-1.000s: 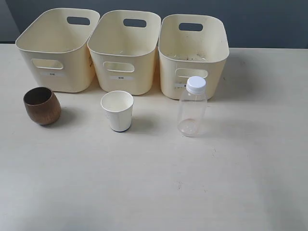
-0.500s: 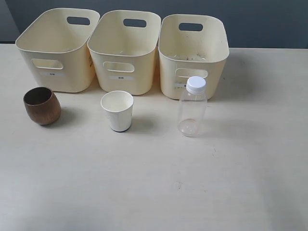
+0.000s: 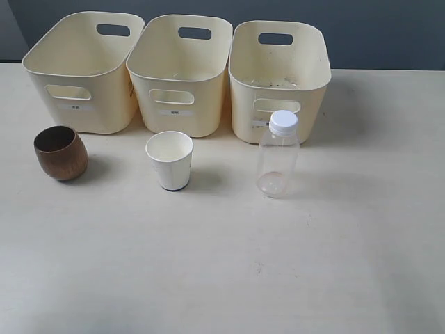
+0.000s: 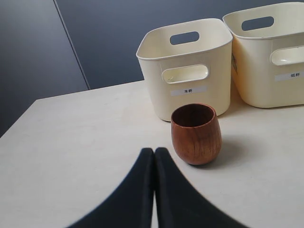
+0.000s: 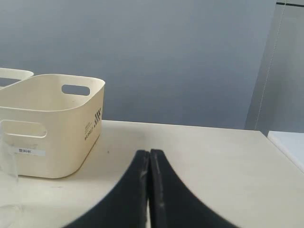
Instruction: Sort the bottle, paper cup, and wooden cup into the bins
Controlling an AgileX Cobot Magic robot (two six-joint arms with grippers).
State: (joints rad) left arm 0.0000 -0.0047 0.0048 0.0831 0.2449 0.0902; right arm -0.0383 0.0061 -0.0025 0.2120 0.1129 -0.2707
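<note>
Three cream-yellow bins stand in a row at the back of the table: left bin (image 3: 82, 69), middle bin (image 3: 179, 73), right bin (image 3: 278, 78). The brown wooden cup (image 3: 60, 153) stands upright in front of the left bin, the white paper cup (image 3: 170, 160) in front of the middle bin, the clear bottle (image 3: 277, 154) with a white cap in front of the right bin. Neither arm shows in the exterior view. My left gripper (image 4: 154, 151) is shut and empty, a short way from the wooden cup (image 4: 195, 134). My right gripper (image 5: 149, 153) is shut and empty, apart from the right bin (image 5: 52, 121); the bottle's edge (image 5: 8, 175) shows at the frame's border.
A dark grey wall runs behind the bins. The pale tabletop (image 3: 229, 264) stretches out in front of the three objects. In the left wrist view the table's corner edge (image 4: 28, 107) lies off to one side of the left bin (image 4: 187, 61).
</note>
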